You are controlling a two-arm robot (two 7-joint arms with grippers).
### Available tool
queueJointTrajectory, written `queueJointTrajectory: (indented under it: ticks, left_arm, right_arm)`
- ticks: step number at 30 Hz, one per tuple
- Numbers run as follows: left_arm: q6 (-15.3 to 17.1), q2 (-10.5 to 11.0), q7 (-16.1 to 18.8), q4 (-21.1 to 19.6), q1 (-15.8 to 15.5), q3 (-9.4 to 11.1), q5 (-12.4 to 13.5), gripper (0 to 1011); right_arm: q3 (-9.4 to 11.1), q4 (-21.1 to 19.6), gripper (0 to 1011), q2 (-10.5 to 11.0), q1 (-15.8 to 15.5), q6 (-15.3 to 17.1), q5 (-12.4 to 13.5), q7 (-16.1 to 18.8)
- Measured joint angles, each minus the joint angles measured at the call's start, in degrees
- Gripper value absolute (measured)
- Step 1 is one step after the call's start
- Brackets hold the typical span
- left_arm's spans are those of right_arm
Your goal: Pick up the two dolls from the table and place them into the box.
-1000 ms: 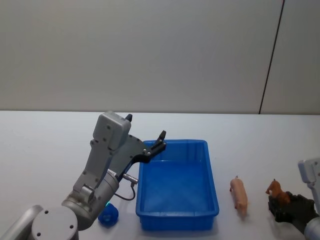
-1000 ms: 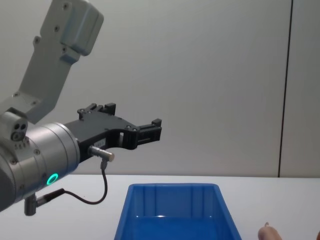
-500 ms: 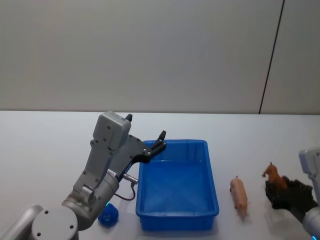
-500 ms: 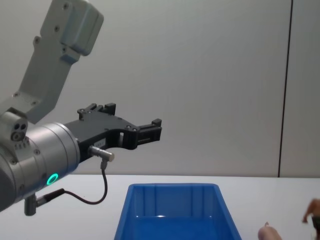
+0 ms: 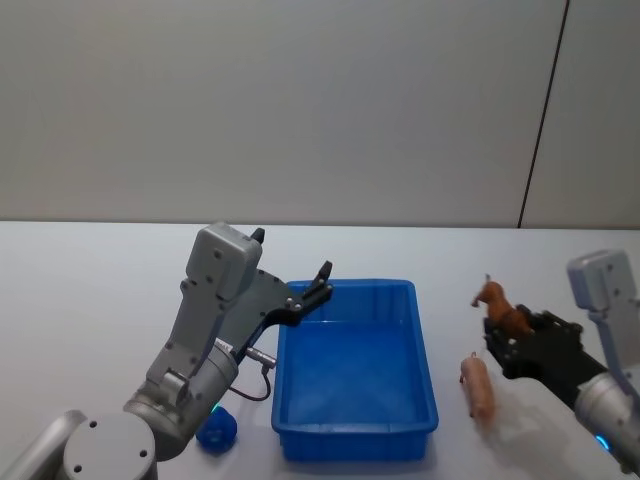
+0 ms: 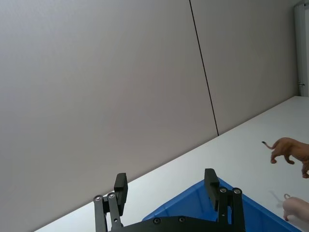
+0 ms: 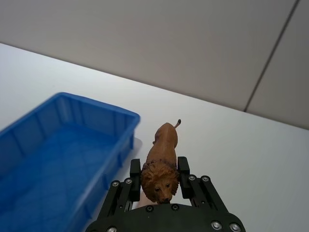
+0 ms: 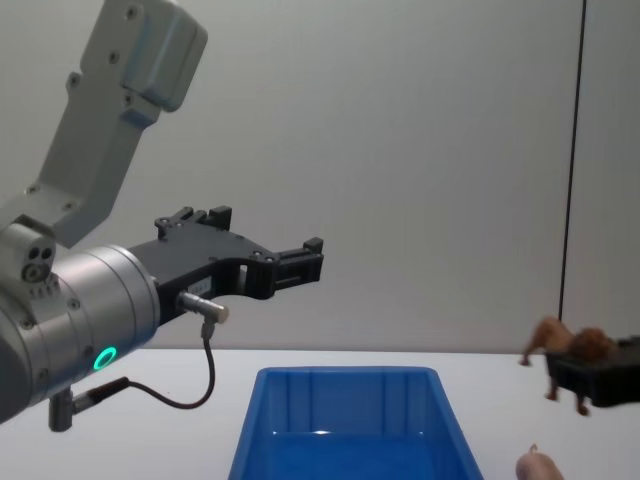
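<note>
Right gripper (image 5: pixel 503 330) pinching the lion doll (image 7: pixel 163 145); fingers (image 7: pixel 184 166) pressed on both sides of the mane and head, head toward the wrist, tail pointing away; lion upright and clear of the table (image 5: pixel 90 290), in the air to the right of the box (image 5: pixel 356 441), about level with its far-right corner; in the chest view it hangs above the box rim height, right of the box.
Pig doll (image 5: pixel 479 388) flat on the table just beside the box's right wall, toward the near-right corner, below the held lion; not touching the gripper; both dolls outside the box.
Left gripper (image 6: pixel 165 179) spread wide, nothing between the fingers, hovering over the box's far-left corner.
Small rounded blue object (image 5: pixel 217 430) on the table near the box's near-left corner, beside the left arm; green ring light (image 8: pixel 103 358) lit on that arm.
</note>
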Motion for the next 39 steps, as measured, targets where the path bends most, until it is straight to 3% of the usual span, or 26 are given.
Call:
queueJointTrajectory:
  ticks: [11, 14, 23, 28, 30, 39]
  left_arm:
    - [0.0, 0.0, 0.0, 0.0, 0.0, 0.0, 0.0, 1001]
    - [0.0, 0.0, 0.0, 0.0, 0.0, 0.0, 0.0, 1001]
    - [0.0, 0.0, 0.0, 0.0, 0.0, 0.0, 0.0, 1001]
    - [0.0, 0.0, 0.0, 0.0, 0.0, 0.0, 0.0, 1001]
    - [0.0, 0.0, 0.0, 0.0, 0.0, 0.0, 0.0, 1001]
    - [0.0, 0.0, 0.0, 0.0, 0.0, 0.0, 0.0, 1001]
  right_arm:
    - [-2.6, -0.1, 436, -2.6, 2.9, 1.1, -2.8, 6.7]
    - [-4.1, 0.7, 436, -4.2, 4.2, 1.9, -4.1, 8.7]
    - [-6.4, 3.1, 453, -6.5, 5.9, 3.9, -6.6, 11.5]
    - [-7.2, 4.5, 592, -7.2, 6.5, 4.8, -7.5, 12.1]
    - [-7.4, 5.0, 703, -7.5, 6.6, 5.0, -7.8, 12.3]
    - [-7.8, 6.0, 935, -7.7, 6.6, 4.3, -8.3, 11.4]
